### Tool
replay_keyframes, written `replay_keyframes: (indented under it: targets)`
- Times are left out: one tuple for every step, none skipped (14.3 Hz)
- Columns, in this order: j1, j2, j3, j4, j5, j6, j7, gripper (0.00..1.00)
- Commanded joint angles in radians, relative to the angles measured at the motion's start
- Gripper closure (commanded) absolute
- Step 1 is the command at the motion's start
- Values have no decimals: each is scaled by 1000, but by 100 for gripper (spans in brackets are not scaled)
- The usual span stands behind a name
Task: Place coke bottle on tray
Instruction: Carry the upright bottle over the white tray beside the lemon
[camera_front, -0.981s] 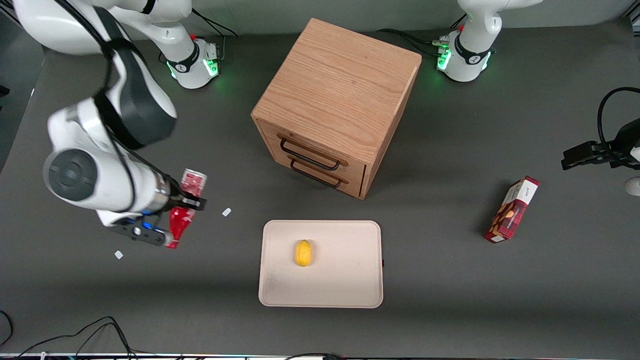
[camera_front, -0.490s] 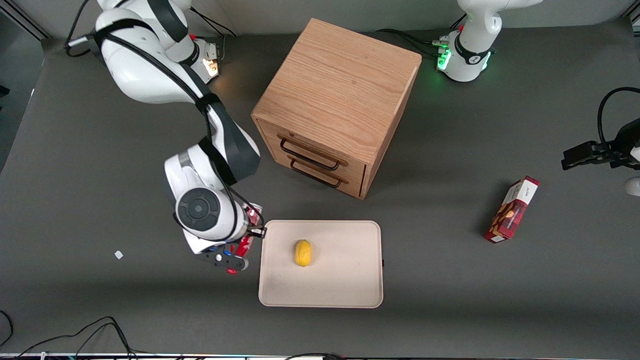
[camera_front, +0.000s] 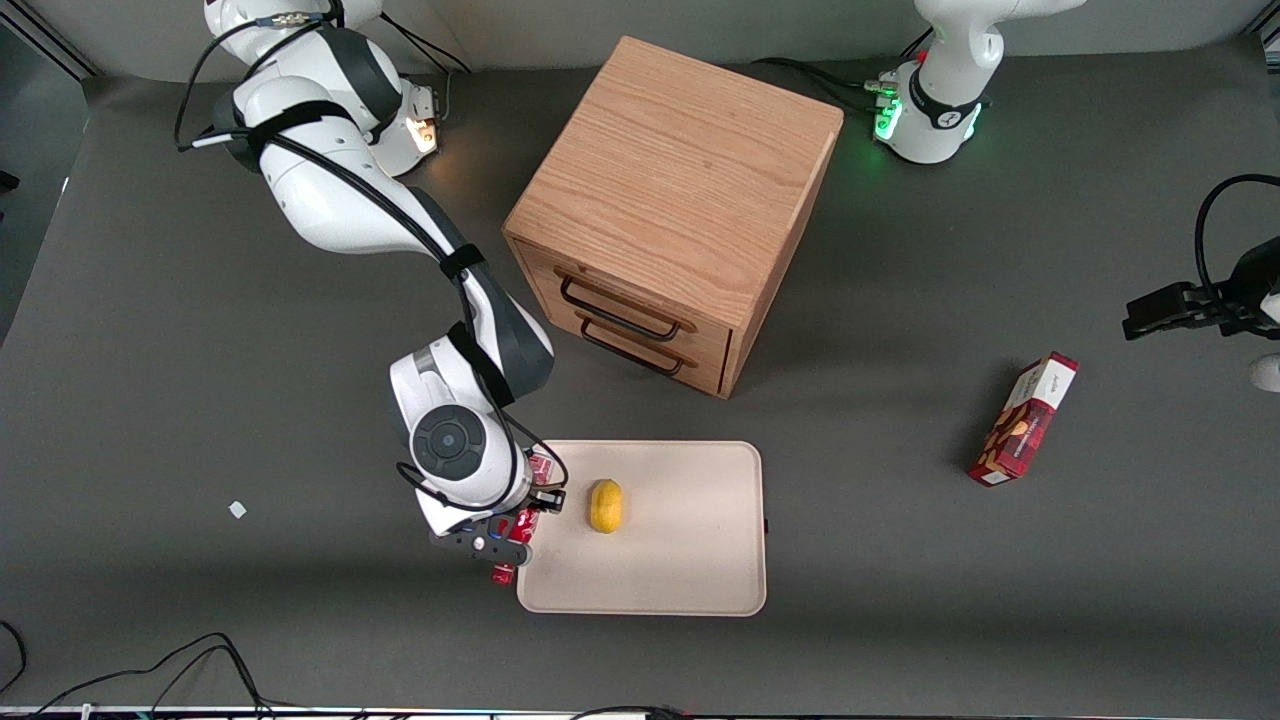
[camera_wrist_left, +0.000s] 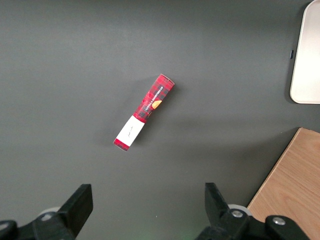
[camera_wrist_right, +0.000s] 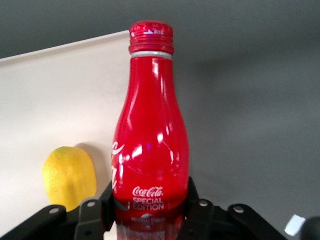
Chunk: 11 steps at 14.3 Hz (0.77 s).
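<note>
**Observer:** Start with the big things. What do you have on the table?

**Operator:** The wooden drawer cabinet (camera_front: 672, 205) stands farther from the front camera than my pincer, and the tray (camera_front: 680, 570) lies just beside the pincer, stretching from it toward the parked arm's end of the table. The pincer (camera_front: 522, 512) hangs right at the tray's rim on my working arm's end.

**Observer:** And the bottle?

**Operator:** The coke bottle (camera_wrist_right: 150, 150) is clamped between the fingers (camera_wrist_right: 91, 212), gripped low on its body, so the pincer is closed on it. Its long axis lies level across the pincer, the red cap (camera_wrist_right: 151, 35) toward the front camera. From the front it shows only as bits of red around the wrist, the cap end poking out nearer that camera than the pincer.

**Observer:** Is it over the tray yet?

**Operator:** Only partly, I judge. In the wrist view the tray's edge passes under the bottle, with cream on one flank and bare table on the other.

**Observer:** Anything in the way?

**Operator:** A lemon (camera_front: 606, 505) sits on the tray, near the pincer toward the parked arm's end. I would carry the bottle further in over the tray, keeping clear of the lemon.
</note>
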<state>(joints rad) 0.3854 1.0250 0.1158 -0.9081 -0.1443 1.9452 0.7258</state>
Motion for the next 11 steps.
replay_keyframes:
  targets:
    - [1, 36, -13, 54, -8, 12, -144, 100]
    - [-11, 44, -5, 52, 0, 17, -202, 100]
    - [-19, 49, -7, 52, 24, 26, -224, 100]
    - [-19, 58, -7, 54, 28, 37, -251, 100]
    - [-13, 66, -13, 52, 28, 56, -262, 100]
    - [-10, 79, -13, 52, 28, 86, -262, 100]
    - [-8, 90, -14, 52, 28, 109, -262, 100]
    - [-8, 93, -15, 52, 28, 116, -262, 100]
    - [-8, 96, -15, 52, 28, 118, -262, 100]
    - [-11, 98, -15, 51, 28, 127, -262, 100]
    - [-11, 104, -15, 51, 29, 130, -262, 100]
